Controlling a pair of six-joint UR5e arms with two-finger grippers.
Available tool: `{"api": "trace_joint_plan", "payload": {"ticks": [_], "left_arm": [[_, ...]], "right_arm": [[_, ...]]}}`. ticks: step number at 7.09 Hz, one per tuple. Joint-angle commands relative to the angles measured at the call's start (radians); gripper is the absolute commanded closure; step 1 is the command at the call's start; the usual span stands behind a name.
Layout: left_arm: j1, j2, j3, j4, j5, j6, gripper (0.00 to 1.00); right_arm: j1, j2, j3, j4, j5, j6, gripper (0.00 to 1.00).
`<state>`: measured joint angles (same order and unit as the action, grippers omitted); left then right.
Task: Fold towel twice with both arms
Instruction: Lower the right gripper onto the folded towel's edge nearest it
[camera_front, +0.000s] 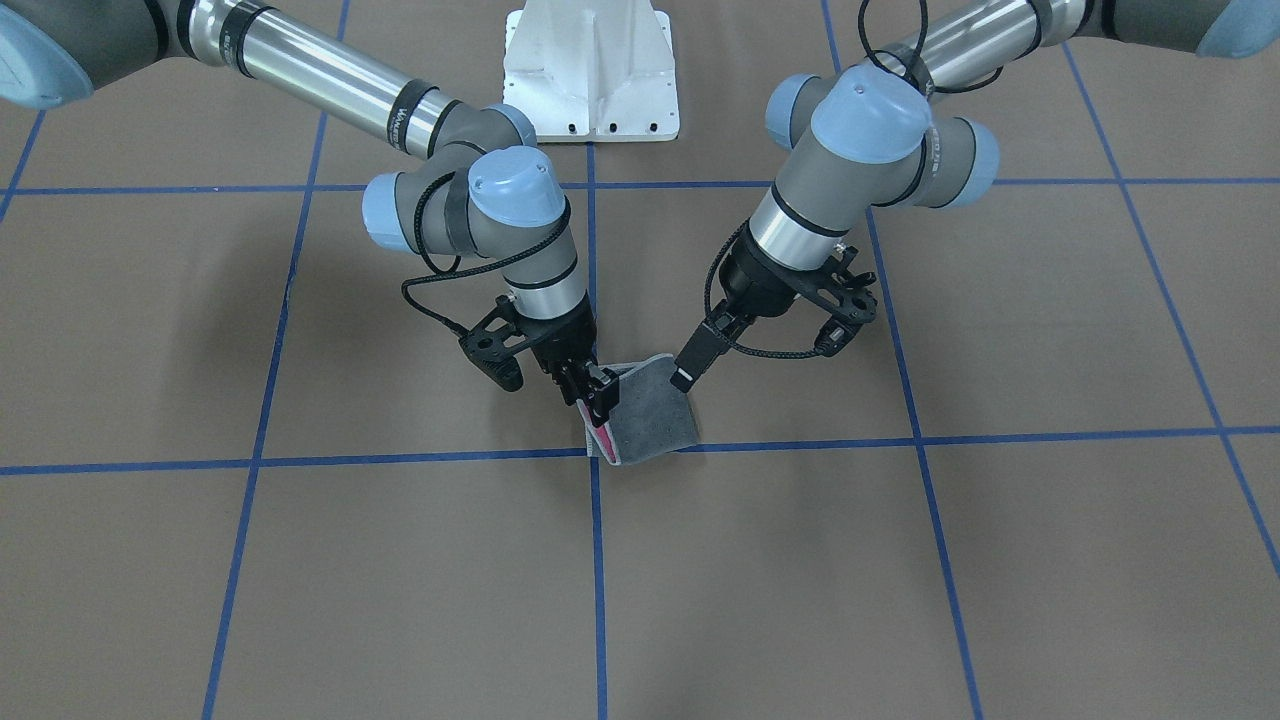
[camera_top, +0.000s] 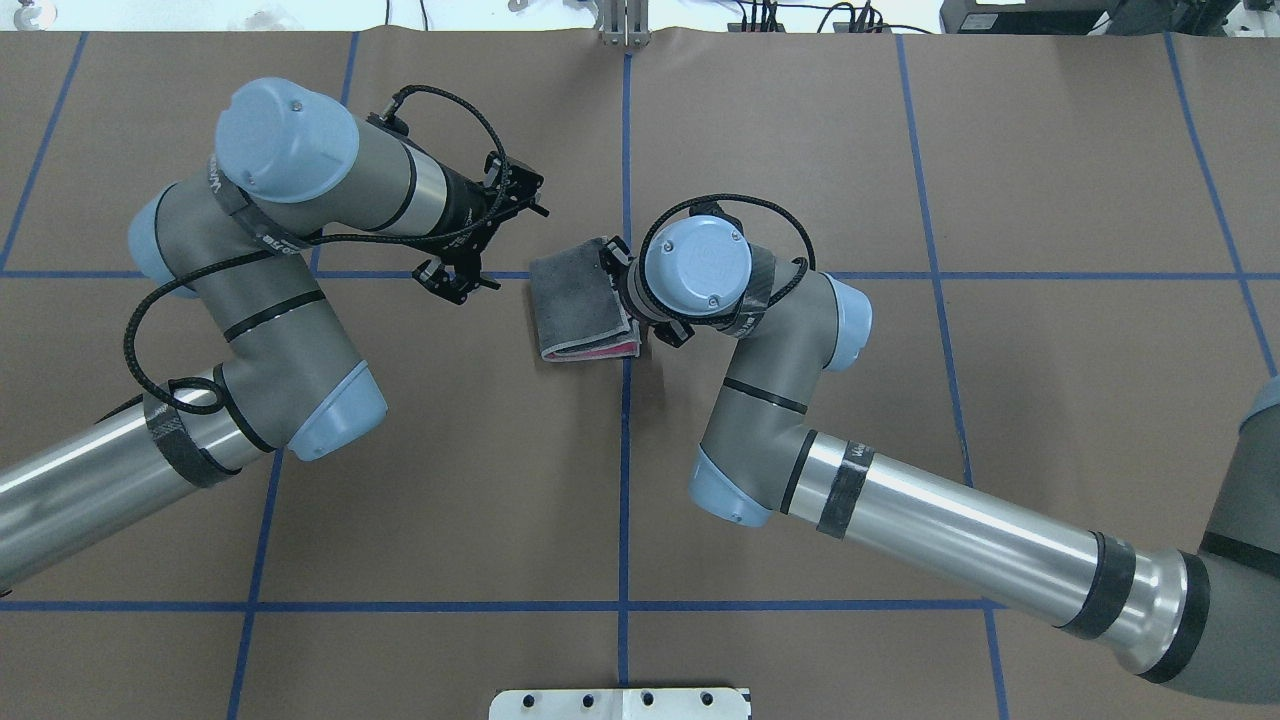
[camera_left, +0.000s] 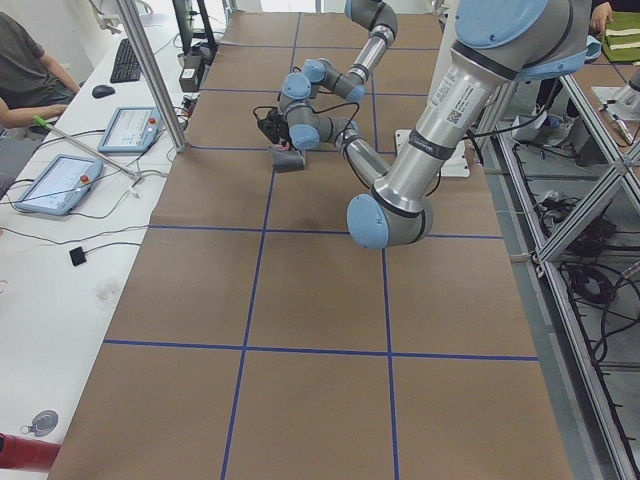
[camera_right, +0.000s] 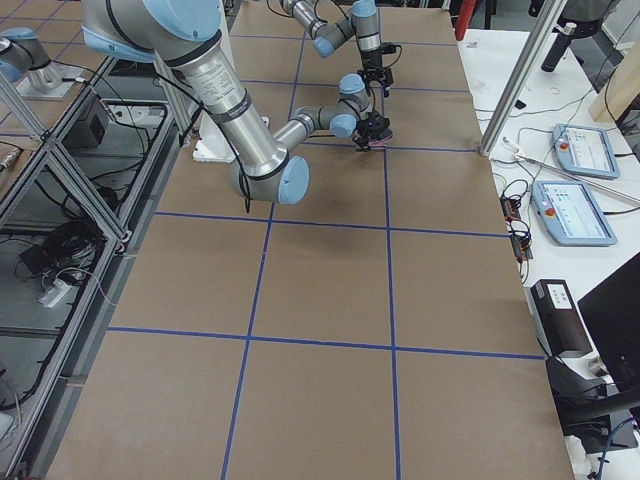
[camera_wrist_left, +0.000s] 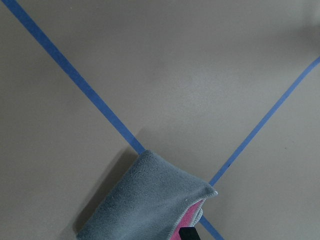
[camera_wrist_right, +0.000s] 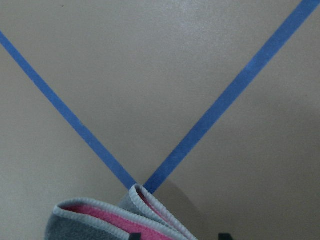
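Note:
The towel (camera_front: 655, 415) lies folded small on the brown table where two blue tape lines cross, grey face up, with pink showing at its open edge (camera_top: 590, 350). My right gripper (camera_front: 592, 398) stands at that open edge. In the right wrist view its two fingertips (camera_wrist_right: 134, 236) are apart, with the pink layers (camera_wrist_right: 95, 212) between them. My left gripper (camera_front: 686, 378) is open and empty, just off the towel's opposite corner. One of its fingertips shows over the towel (camera_wrist_left: 145, 205). In the overhead view the right wrist hides the right fingers.
The white bolted pedestal (camera_front: 590, 80) stands at the robot's side of the table. Blue tape lines (camera_top: 625, 480) grid the brown surface. A side bench holds tablets (camera_left: 50, 185), with a seated person (camera_left: 20, 70) beside it.

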<state>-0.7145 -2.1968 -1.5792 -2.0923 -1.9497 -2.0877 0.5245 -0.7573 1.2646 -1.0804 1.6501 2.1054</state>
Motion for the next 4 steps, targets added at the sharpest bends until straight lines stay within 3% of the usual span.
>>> {"api": "trace_joint_plan", "payload": {"ticks": [1, 2, 4], "left_arm": [[0.001, 0.0, 0.002, 0.0, 0.0, 0.0, 0.0], [0.001, -0.001, 0.005, 0.0, 0.0, 0.0, 0.0], [0.006, -0.001, 0.008, 0.0, 0.003, 0.0, 0.0]], "right_arm": [[0.0, -0.007, 0.016, -0.003, 0.002, -0.001, 1.0], [0.0, -0.019, 0.044, -0.007, 0.005, -0.013, 1.0], [-0.001, -0.028, 0.157, -0.145, 0.01, -0.015, 1.0]]}}
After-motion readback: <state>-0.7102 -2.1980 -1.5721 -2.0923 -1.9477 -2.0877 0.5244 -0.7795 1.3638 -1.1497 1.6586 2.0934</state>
